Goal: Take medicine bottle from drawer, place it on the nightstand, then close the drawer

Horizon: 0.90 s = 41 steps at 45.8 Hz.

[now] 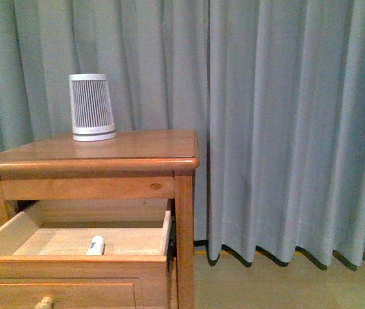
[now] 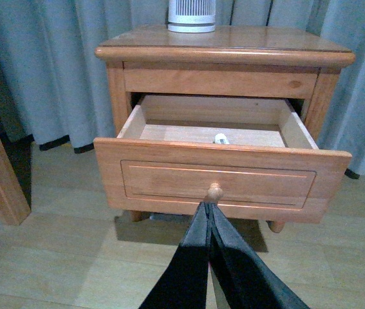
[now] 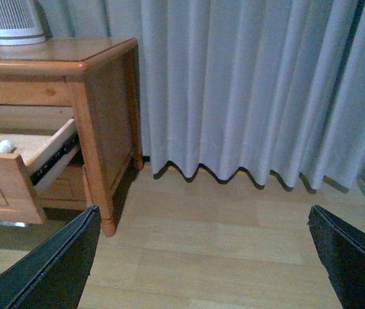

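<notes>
Left wrist view puts me square in front of the nightstand (image 2: 224, 46), with the drawer (image 2: 221, 182) pulled well out. The left gripper (image 2: 208, 209) has its jaws pressed together, holding nothing, tips just below the knob (image 2: 215, 191); I cannot tell whether they touch it. The medicine bottle (image 2: 221, 138) lies on its side on the drawer floor, just behind the front panel and almost in line with the knob. From these jaws it is up, over the panel's top edge, and a little further in.

In the front view the medicine bottle (image 1: 96, 245) has its long axis running front to back, so I judge a grip across it needs the fingers spread side to side.

The right gripper (image 3: 203, 209) is spread wide and empty, off to the nightstand's side and facing floor and curtain (image 3: 253, 84), with the bottle (image 3: 3, 147) only at the edge of its sight. I judge the left arm nearer and better lined up; it must open and rise first. The top has free room beside the white slatted cylinder (image 1: 92, 107).
</notes>
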Motion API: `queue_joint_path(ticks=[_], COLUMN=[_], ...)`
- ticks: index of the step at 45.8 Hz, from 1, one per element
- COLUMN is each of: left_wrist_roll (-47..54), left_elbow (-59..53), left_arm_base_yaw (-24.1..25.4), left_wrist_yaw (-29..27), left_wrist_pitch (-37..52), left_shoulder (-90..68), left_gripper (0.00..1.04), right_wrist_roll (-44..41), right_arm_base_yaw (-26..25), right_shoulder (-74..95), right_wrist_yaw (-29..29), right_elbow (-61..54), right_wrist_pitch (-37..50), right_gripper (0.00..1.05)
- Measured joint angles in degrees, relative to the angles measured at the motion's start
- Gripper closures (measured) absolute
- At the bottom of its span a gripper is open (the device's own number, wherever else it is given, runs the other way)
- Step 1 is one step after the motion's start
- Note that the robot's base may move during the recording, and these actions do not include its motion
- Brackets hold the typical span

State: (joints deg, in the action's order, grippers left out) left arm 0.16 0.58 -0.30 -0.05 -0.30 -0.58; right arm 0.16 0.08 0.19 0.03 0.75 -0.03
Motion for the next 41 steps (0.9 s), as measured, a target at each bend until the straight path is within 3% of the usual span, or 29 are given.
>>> queue_joint_path(ticks=[22, 33, 41], left_wrist_roll=[0.0, -0.04, -0.02], left_elbow=[0.0, 0.0, 0.0], left_arm_base_yaw=[0.0, 0.0, 0.02], left_wrist_yaw=[0.02, 0.09, 0.09], left_wrist_pitch=[0.02, 0.02, 0.02], left_shoulder=[0.24, 0.26, 0.28], left_gripper=[1.02, 0.63, 0.24], right_wrist_roll=[0.0, 0.0, 0.0], right_arm_base_yaw=[0.0, 0.0, 0.0], right_shoulder=[0.0, 0.0, 0.0], right_wrist_yaw=[0.02, 0.04, 0.15], right_elbow=[0.0, 0.0, 0.0], right_wrist_pitch=[0.0, 0.0, 0.0], right_gripper=[0.07, 0.07, 0.07])
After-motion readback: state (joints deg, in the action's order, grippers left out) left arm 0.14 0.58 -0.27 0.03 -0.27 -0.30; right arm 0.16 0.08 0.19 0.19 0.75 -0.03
